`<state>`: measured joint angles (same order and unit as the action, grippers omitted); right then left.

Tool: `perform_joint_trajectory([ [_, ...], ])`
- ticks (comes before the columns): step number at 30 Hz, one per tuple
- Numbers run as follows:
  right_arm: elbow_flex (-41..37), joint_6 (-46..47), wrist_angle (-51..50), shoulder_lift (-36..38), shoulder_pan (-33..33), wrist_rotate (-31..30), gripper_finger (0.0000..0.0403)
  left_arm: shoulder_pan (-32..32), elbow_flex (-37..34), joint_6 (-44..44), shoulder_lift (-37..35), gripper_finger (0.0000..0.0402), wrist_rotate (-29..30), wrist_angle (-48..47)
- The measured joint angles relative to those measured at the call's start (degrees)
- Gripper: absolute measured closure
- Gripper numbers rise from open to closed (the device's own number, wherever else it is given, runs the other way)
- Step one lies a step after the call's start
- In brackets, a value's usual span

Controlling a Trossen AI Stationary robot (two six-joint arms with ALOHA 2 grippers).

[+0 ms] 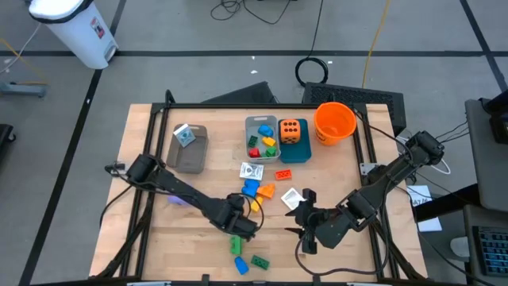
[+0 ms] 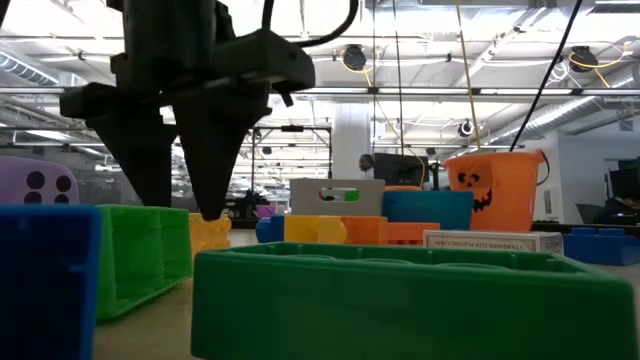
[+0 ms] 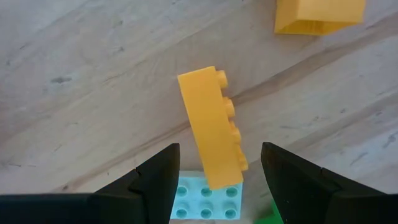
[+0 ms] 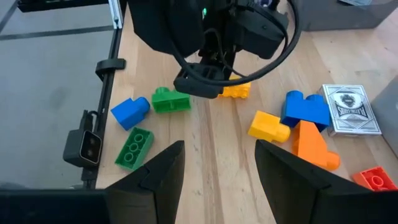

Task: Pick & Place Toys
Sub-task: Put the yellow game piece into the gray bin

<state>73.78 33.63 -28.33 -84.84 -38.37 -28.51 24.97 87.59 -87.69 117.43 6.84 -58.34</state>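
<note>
**Two tools over the bench, neither carrying anything**

Most loose bricks sit bunched mid-bench, which is why I've got both arms leaning in from opposite sides. The grey bin (image 1: 261, 139) already has a few bricks in it and the teal bin (image 1: 293, 150) has the orange dice (image 1: 291, 131), so I read those as the drop spots; the orange bucket (image 1: 334, 121) stands just beside them.

Left tool (image 1: 242, 225): straight above a yellow brick (image 3: 212, 127) that lies on its side on the wood, studs facing sideways. The jaws are partly apart, one on each side of the brick, w/ clear gaps, not touching. Nothing held. I'd say it's lined up for a pinch, approx centred.

Right tool (image 1: 305, 223): hovering near the bench edge, also about half open, empty, pointed at the pile. Its camera shows a green brick (image 4: 171, 99), a blue brick (image 4: 130, 111) and another green one (image 4: 133, 148) near the left tool, plus a packet (image 4: 352, 110) further off.

Purple dice (image 2: 37, 182) sits well apart, by the left arm.
</note>
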Motion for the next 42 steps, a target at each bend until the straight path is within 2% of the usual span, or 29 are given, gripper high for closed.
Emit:
perform_joint_trajectory([
  [9, 0.04, -0.03, -0.65, 0.00, 0.00, -0.22, 0.0216, -0.70, 0.00, 0.44, 0.58, 0.0173, -2.17, 0.26],
  [18, 0.04, -0.03, -0.67, 0.00, 0.00, -0.22, 0.0216, -0.68, 0.00, 0.49, 0.56, 0.0273, -2.53, 1.18],
  [22, 0.04, -0.03, -0.67, 0.00, 0.00, -0.22, 0.0216, -0.70, 0.06, 0.49, 0.52, 0.0298, -2.96, 1.29],
  [35, 0.04, 0.18, -0.60, -0.02, 0.00, -0.22, 0.0216, -0.74, 0.11, 0.99, 0.64, 0.0292, -3.83, 1.44],
  [42, 0.04, 0.19, -0.21, -0.02, 0.00, -0.20, 0.0216, -1.11, -0.02, 1.10, 0.90, 0.0253, -4.09, 1.44],
])
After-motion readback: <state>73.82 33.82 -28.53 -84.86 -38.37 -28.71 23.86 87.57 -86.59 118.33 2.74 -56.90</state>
